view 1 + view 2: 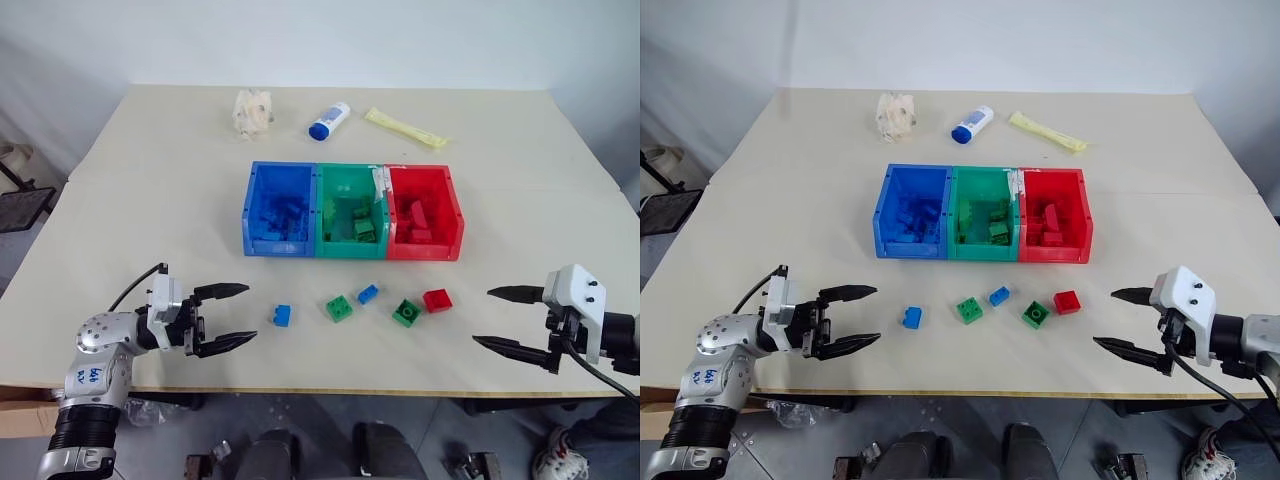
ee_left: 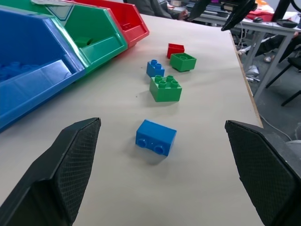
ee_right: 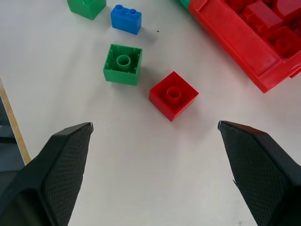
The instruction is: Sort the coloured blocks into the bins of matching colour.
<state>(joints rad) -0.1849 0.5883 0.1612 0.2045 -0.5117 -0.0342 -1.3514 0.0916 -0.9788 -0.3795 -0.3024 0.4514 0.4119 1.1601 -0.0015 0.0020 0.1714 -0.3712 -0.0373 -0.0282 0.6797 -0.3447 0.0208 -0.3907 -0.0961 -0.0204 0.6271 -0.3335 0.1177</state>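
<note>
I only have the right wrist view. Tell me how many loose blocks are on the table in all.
Observer: Five. Beyond your four, a blue block lies alone, nearest the left hand.
Operator: Give me the bin order.
Observer: From the robot's left: blue bin, green bin, red bin, joined in one row.
Operator: Report the left hand.
Observer: Open and empty, with that blue block lying ahead between its fingers.
</note>
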